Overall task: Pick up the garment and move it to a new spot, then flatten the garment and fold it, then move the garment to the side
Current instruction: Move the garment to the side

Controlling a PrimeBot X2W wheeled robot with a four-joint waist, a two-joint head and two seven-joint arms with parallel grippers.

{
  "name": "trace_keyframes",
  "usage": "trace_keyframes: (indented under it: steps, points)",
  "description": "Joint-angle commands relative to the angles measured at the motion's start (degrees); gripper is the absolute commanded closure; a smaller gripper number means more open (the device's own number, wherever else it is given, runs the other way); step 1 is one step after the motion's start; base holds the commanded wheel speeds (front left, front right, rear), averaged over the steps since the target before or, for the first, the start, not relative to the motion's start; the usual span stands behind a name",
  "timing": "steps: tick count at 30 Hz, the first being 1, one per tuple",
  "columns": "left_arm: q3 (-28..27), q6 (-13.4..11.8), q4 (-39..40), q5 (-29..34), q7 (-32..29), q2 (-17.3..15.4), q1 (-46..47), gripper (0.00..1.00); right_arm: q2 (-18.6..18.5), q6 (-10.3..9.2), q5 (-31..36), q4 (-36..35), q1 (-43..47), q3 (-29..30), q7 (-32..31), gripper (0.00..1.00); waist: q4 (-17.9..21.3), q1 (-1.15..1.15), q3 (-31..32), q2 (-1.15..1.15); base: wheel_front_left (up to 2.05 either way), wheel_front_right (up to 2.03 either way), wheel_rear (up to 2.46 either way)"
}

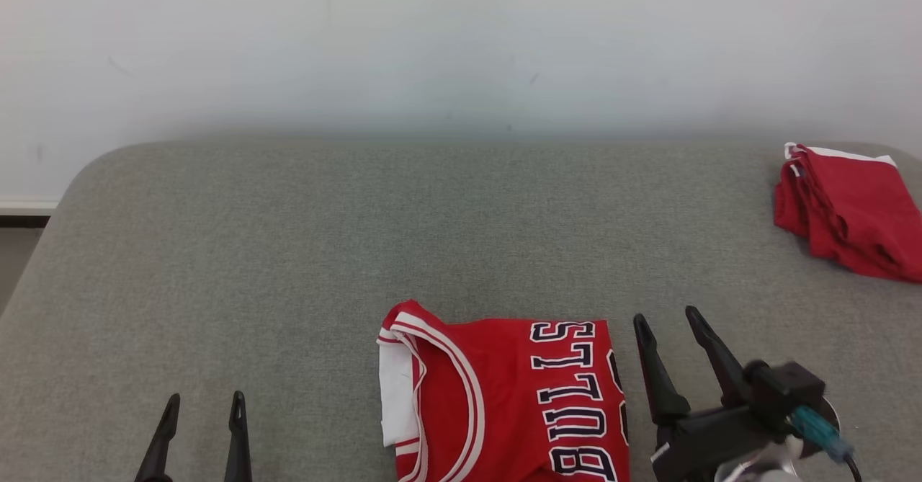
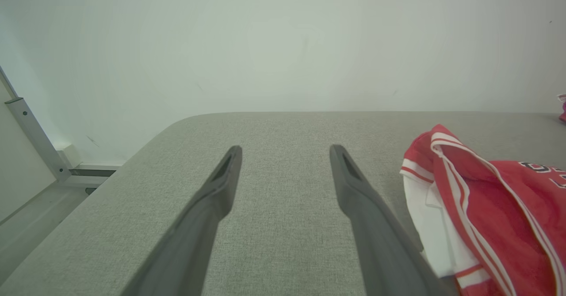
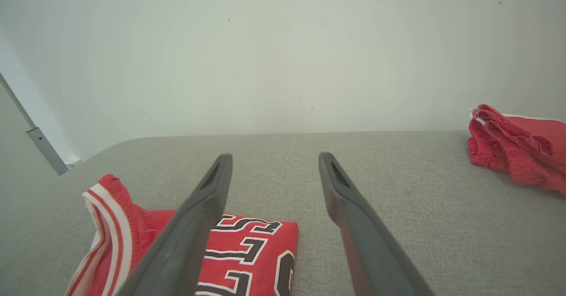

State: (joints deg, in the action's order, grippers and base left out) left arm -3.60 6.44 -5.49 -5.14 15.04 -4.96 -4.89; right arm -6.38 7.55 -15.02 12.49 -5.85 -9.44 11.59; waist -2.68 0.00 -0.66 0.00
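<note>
The folded red mesh jersey with white trim [image 1: 504, 395] is lying at six o'clock on the grey fabric-covered table [image 1: 288, 251], flanked by the left gripper [image 1: 204, 398] and right gripper [image 1: 665, 315], both gaping wide and empty, and the folding is not yet finished, with more folding and the move aside remaining.

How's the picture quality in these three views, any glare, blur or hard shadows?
Head view: soft, even light, no glare; lettering on the jersey is sharp, the right hand blurs at its base near the lens. Left wrist view: the left hand softens toward the bottom edge. Right wrist view: same softness; the far red garment looks clear.
</note>
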Motion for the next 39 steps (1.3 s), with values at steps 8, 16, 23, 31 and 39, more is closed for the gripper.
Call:
trace_keyframes:
  steps: [8, 16, 23, 31, 39]
  points:
    - [1.0, 0.2, -0.5, 0.5, 0.2, 0.3, 1.6, 0.00, 0.5, -0.13, 0.8, 9.1, -5.2, 0.2, -7.9, 0.00, -2.7, 0.00, -1.3, 0.00, 0.00, 0.00, 0.00]
    - [1.3, 0.3, -1.0, 0.3, 0.2, 0.5, 2.4, 0.00, 1.0, -0.13, 0.0, 16.6, -6.3, 0.1, -10.6, 0.00, -3.6, 0.00, -2.5, 0.00, 0.00, 0.00, 0.00]
    - [1.5, 0.3, -1.4, 0.5, 0.2, 0.6, 3.0, 0.00, 1.9, -0.13, -0.3, 23.1, -7.6, -0.6, -11.4, 0.00, -3.8, 0.00, -2.8, 0.00, 0.00, 0.00, 0.00]
    - [1.4, 0.2, -1.4, 0.5, 0.2, 0.7, 2.8, 0.00, 3.4, 0.00, -4.5, 28.3, -6.9, -4.6, -13.3, 1.00, -3.8, 0.00, -2.9, 0.00, 0.00, 0.00, 0.00]
    - [1.5, -0.2, -1.0, 0.6, 0.2, 0.9, 3.5, 0.00, 2.9, -0.06, -5.8, 28.7, -11.9, -5.0, -11.4, 1.00, -3.3, 0.00, -4.3, 0.00, 0.00, 0.00, 0.00]
